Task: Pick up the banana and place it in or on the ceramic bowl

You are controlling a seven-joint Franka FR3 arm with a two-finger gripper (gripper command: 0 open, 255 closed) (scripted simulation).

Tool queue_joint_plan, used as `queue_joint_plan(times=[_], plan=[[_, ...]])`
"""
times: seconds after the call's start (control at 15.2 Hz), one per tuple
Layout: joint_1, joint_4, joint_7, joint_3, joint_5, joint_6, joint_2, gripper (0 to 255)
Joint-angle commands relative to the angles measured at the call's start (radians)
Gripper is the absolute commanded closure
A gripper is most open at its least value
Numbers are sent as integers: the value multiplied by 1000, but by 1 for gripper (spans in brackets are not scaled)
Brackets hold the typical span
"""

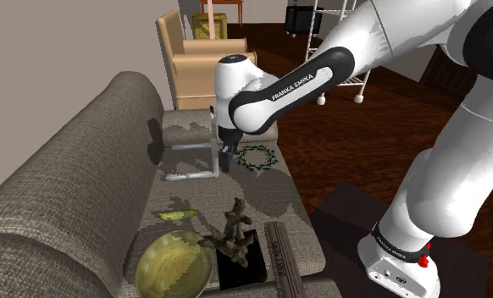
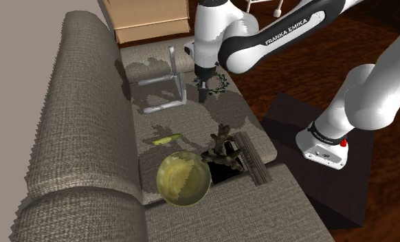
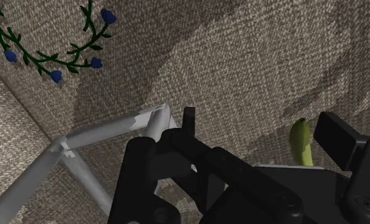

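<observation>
A long sofa (image 1: 67,161) in coarse grey-brown fabric runs through the shoulder view, and everything lies on its seat cushions. The white arm (image 1: 389,42) reaches over it from the dark box stand (image 2: 343,192) on the wooden floor. A tan armchair (image 1: 190,63) stands past the far end of the sofa.

On the near part of the seat sits a rounded, yellow-green bowl (image 1: 174,267) with a glassy look. Just beside it, on the side away from the backrest, a gnarled brown branch-like sculpture (image 1: 234,233) rises from a flat black base (image 1: 240,271), and a dark ribbed bar (image 1: 283,258) lies along the seat's front edge. Further along the seat, a grey metal frame (image 1: 191,175) rests on the cushion, and a small green wreath with blue berries (image 3: 96,62) lies near it.

The banana (image 1: 177,216), greenish yellow, lies flat on the cushion between the frame and the bowl, close to the backrest and apart from both.

The gripper (image 1: 228,158) hangs over the seat between the frame and the wreath. In the wrist view its fingers (image 3: 333,133) stand wide apart with nothing in their grasp; the banana shows on the fabric beyond them.
</observation>
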Motion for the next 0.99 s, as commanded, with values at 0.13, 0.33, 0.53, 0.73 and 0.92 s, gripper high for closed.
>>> queue_joint_plan(times=[0.13, 0.33, 0.53, 0.73, 0.92], plan=[[28, 83, -7, 26, -42, 47, 128, 0], [55, 153, -8, 39, -81, 76, 228, 0], [86, 229, -10, 49, -122, 97, 327, 0], [122, 311, -15, 54, -162, 111, 425, 0], [162, 399, -24, 57, -198, 117, 521, 0]])
